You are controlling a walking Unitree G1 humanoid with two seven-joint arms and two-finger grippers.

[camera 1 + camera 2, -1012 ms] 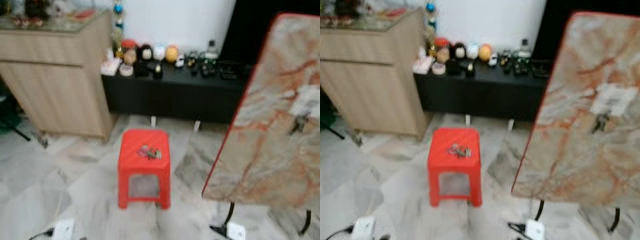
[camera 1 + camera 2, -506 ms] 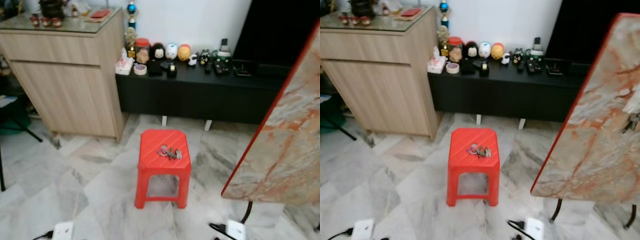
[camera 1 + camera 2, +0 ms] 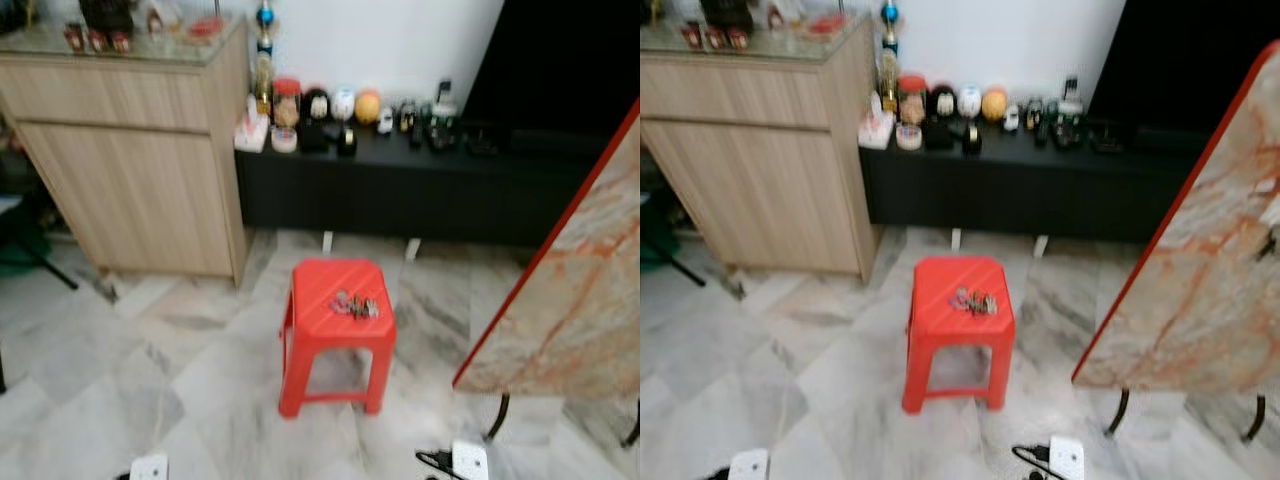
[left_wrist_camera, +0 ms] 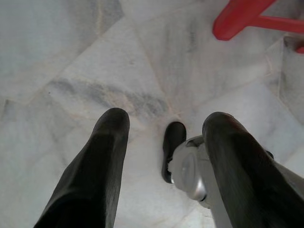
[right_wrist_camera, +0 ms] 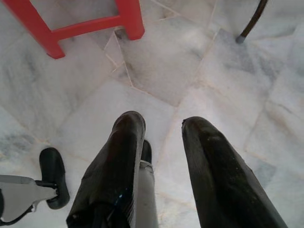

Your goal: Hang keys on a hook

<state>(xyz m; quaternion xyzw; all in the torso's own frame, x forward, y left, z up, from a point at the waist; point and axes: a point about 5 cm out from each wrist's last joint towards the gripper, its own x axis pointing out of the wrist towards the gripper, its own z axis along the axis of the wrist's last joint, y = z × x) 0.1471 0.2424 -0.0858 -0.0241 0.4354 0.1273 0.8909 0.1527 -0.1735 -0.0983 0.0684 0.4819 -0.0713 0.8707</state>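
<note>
A bunch of keys lies on top of a small red plastic stool standing on the marble floor ahead of me. To the right leans a marble-patterned board with a red edge; a small dark hook sits on it near the picture's right border. Both arms hang down. In the left wrist view my left gripper is open over the floor, with a stool leg beyond it. My right gripper is open too, above bare tiles, with the stool's legs ahead.
A wooden cabinet stands at the left. A low black bench with figurines and small items runs along the back wall. White parts and cables of my own arms show at the bottom of the picture. The board's black stand legs touch the floor at the right.
The camera has shifted, so the stool and keys sit further right in the picture and the board has slid toward the right edge. The keys have stayed on the stool.
</note>
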